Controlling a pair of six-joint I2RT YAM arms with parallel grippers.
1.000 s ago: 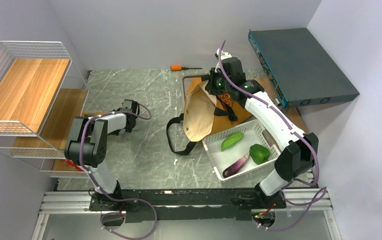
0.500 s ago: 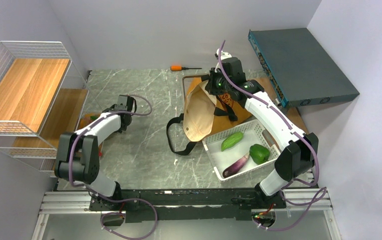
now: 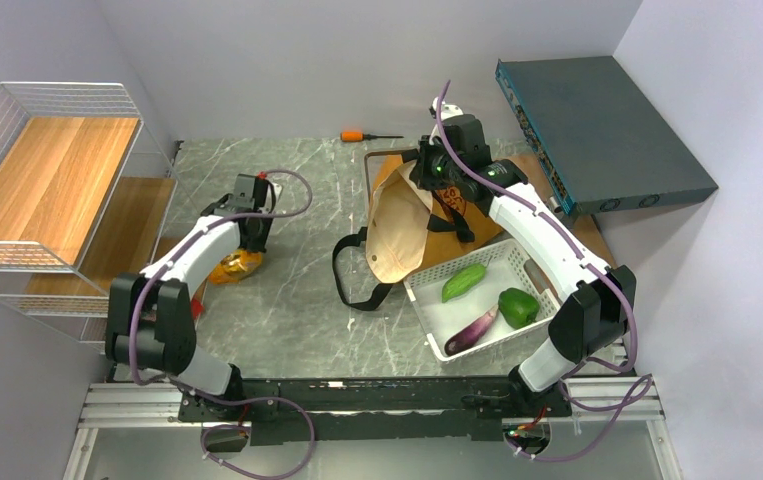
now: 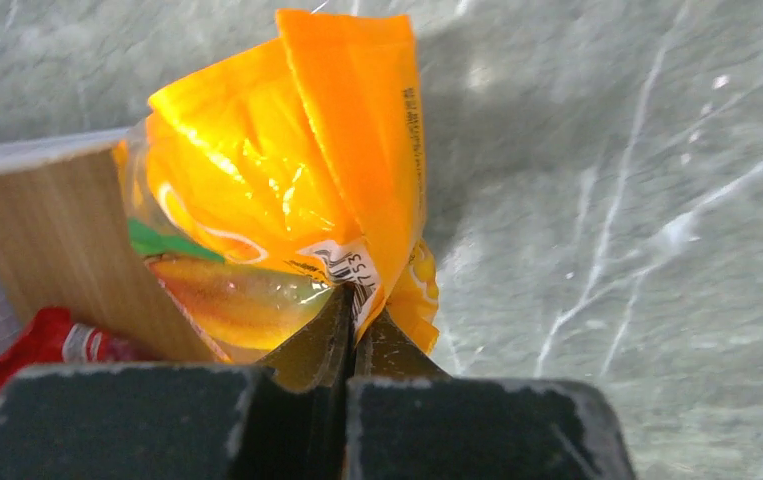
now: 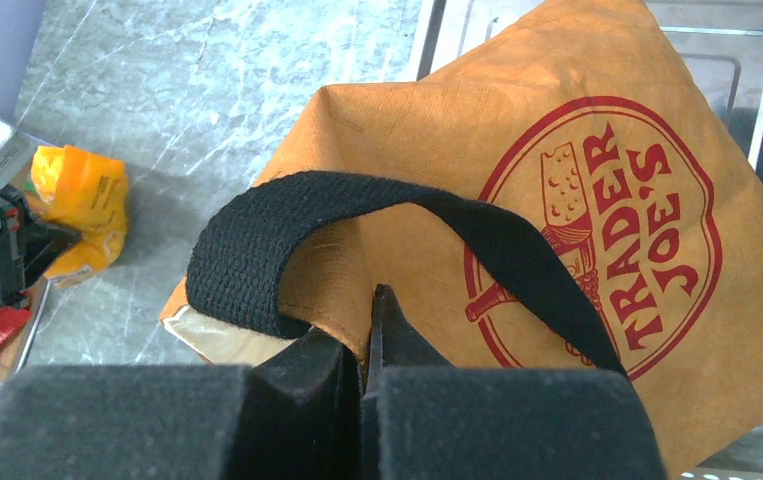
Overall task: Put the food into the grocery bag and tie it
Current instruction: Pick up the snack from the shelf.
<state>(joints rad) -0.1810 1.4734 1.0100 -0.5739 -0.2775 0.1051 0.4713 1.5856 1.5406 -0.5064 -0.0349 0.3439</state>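
Observation:
My left gripper is shut on the lower edge of an orange-yellow snack packet. From above, that packet hangs just off the low wooden shelf, below the left gripper. A red packet lies behind the shelf edge. The mustard grocery bag stands with its cream lining showing. My right gripper is shut on the bag's rim, beside a black strap. The right gripper holds the bag up at the back centre.
A white basket at the right front holds two green vegetables and a purple oblong one. A wire rack with wooden shelves stands at the left. A screwdriver lies at the back, and a blue-grey box sits at the back right.
My left arm has swung out from the shelf over the table, drawing the orange packet out with it. The right arm and the bag have not moved.

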